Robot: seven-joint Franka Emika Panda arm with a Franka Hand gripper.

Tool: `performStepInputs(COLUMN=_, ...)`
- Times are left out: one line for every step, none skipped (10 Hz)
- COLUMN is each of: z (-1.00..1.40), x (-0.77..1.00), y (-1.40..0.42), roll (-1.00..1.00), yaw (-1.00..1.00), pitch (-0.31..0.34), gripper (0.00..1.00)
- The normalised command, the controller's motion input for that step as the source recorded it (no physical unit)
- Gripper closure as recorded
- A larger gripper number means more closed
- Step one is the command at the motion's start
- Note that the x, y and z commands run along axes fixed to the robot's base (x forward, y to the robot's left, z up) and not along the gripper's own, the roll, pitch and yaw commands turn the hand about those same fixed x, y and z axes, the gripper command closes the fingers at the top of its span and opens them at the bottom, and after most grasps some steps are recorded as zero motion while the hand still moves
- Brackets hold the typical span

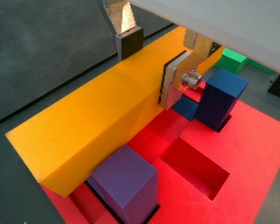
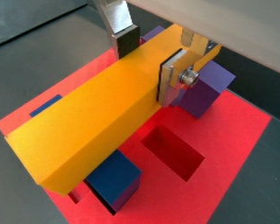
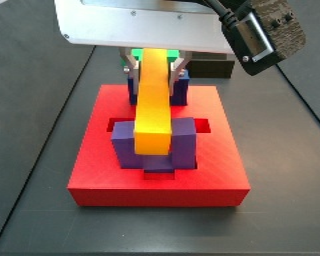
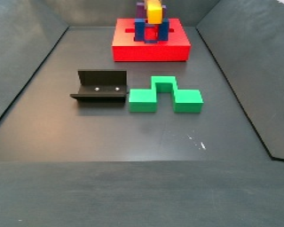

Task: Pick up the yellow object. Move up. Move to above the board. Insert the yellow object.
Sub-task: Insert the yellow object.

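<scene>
The grey counter (image 4: 61,106) takes up most of a side view, with the red board (image 3: 216,160) standing at its far end and the fixture (image 4: 99,89) and a green notched block (image 4: 165,96) lying well apart from it, nearer the camera. On the board, blue and purple posts stand in pairs either side of a central channel, and recessed slots (image 1: 199,168) are cut into the red surface. The yellow object (image 3: 153,90) lies lengthwise along that channel, over the board and between the posts; a purple post (image 1: 125,182) and a blue post (image 1: 223,94) flank it in a wrist view. Whether its underside is already seated or hangs just above the channel floor I cannot tell. The tool (image 1: 154,59) is clenched on the bar near its middle, with one silver finger (image 1: 178,79) flat against the bar's side and the other dark-padded finger (image 1: 129,39) on the opposite side. The main risk, as I judge it, comes from this mid-bar hold: either free end could sag or swing, catch on top of a post and jam rather than drop in. Pressing down while it is skewed could twist the bar in the pads or shove the board, and letting go early could leave it tilted across the posts.
</scene>
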Motion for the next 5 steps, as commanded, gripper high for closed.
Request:
performStepInputs(z=-0.12, x=0.00, y=-0.03, roll=0.00, yaw=0.00, pitch=-0.003, gripper=1.00)
performStepInputs(z=-0.16, x=0.10, y=-0.10, roll=0.00, yaw=0.00, pitch=-0.014, gripper=1.00)
performStepInputs(z=-0.13, x=0.09, y=-0.12, roll=0.00, yaw=0.00, pitch=-0.013, gripper=1.00)
performStepInputs(z=-0.18, x=0.06, y=-0.08, roll=0.00, yaw=0.00, pitch=-0.006, gripper=1.00)
performStepInputs(z=-0.19, x=0.11, y=0.00, roll=-0.04, yaw=0.00, pitch=0.000, gripper=1.00)
